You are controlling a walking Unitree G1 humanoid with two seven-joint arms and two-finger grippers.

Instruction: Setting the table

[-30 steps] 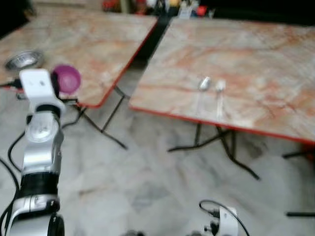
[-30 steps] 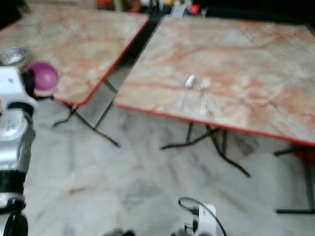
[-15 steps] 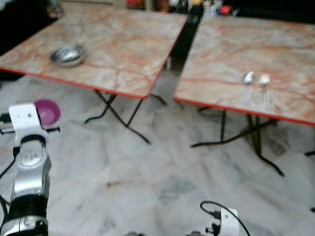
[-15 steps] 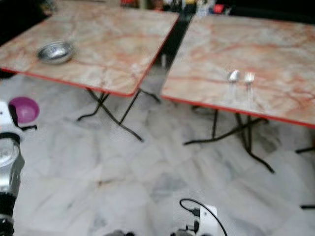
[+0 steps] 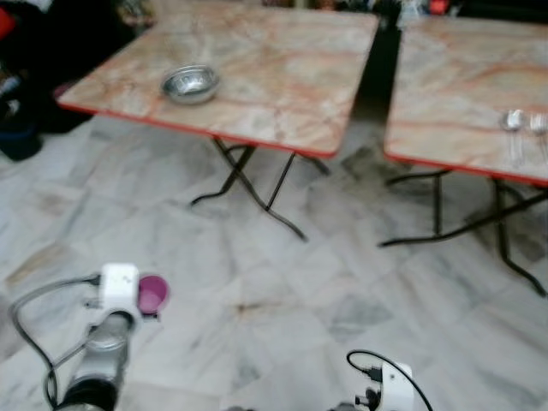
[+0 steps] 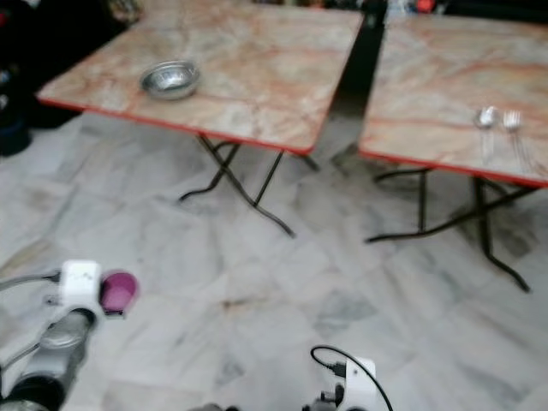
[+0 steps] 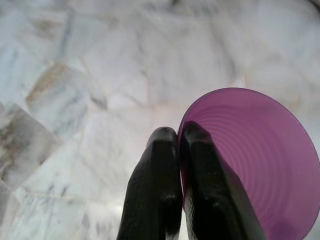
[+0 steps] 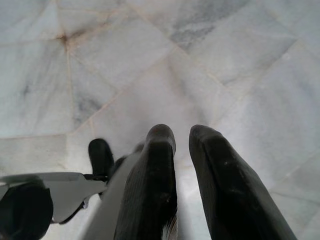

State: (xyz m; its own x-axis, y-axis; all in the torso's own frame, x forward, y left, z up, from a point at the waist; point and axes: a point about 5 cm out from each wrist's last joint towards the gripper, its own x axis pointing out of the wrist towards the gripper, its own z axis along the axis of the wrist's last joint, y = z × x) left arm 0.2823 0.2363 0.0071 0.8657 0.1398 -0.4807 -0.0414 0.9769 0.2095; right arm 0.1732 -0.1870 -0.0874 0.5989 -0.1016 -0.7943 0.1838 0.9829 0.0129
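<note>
Holding a round purple plastic cup (image 7: 255,165) by its rim, the left gripper (image 7: 179,137) hung low over the pale marble floor (image 5: 257,282). Its two black fingers (image 7: 160,180) were pressed tight together, one on each side of the cup's thin edge. The left arm (image 5: 107,342) showed at the bottom left of the head views.

Further off stood a folding table with a pink marble top and red edge (image 5: 282,68). A shiny round metal bowl (image 5: 190,83) sat on it, a little left of the middle.

To the right stood a second table of the same kind (image 5: 462,94). A metal spoon (image 5: 513,122) and a metal fork (image 5: 539,125) lay side by side near its front edge.

The right gripper (image 8: 182,137) hung down over the floor with its fingers a little apart, holding nothing.
</note>
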